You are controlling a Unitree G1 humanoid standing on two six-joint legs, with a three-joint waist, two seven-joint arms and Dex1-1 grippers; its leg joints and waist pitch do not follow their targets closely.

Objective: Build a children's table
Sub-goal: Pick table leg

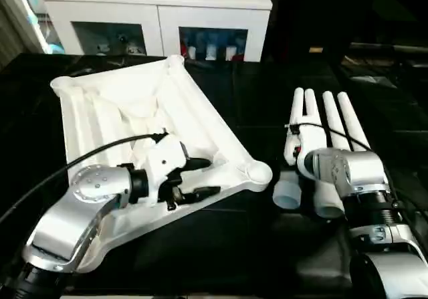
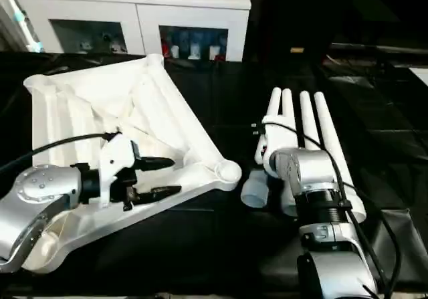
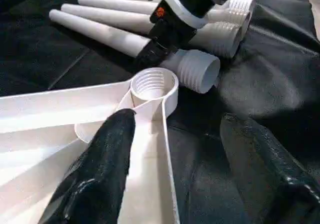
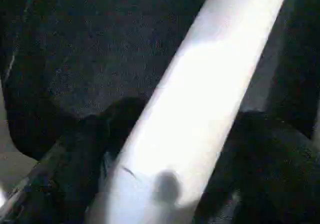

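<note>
From the head cameras you see the white table top (image 1: 144, 122) lying upside down on the black-draped work table (image 1: 241, 245), ribs up, turned at an angle so one round corner socket (image 1: 257, 172) points toward the four white legs (image 1: 328, 128). The legs lie side by side on the cloth just beside that corner, threaded ends nearest you. Your left gripper (image 1: 200, 177) sits over the near edge of the table top, pointing at the socket, its two black fingers spread with one above the rim and one beside it; it grips nothing. Your right arm reaches down onto the bundle of legs, and its wrist hides the fingers from here. A white cabinet (image 1: 157, 15) stands behind the table.

In the left wrist view you look along the left gripper (image 3: 185, 169) with its jaws apart: one finger (image 3: 107, 169) lies over the inner channel of the table top (image 3: 55, 108), the other hangs over the black cloth (image 3: 250, 83) outside the rim. The threaded socket (image 3: 154, 83) lies straight ahead, and the ribbed ends of the legs (image 3: 200, 68) are just past it, with the right gripper's body on top of them.

In the right wrist view, one white leg (image 4: 200, 108) runs between the right gripper's (image 4: 170, 164) dark fingers, which stand wide on either side of it and are not clamped on it.
</note>
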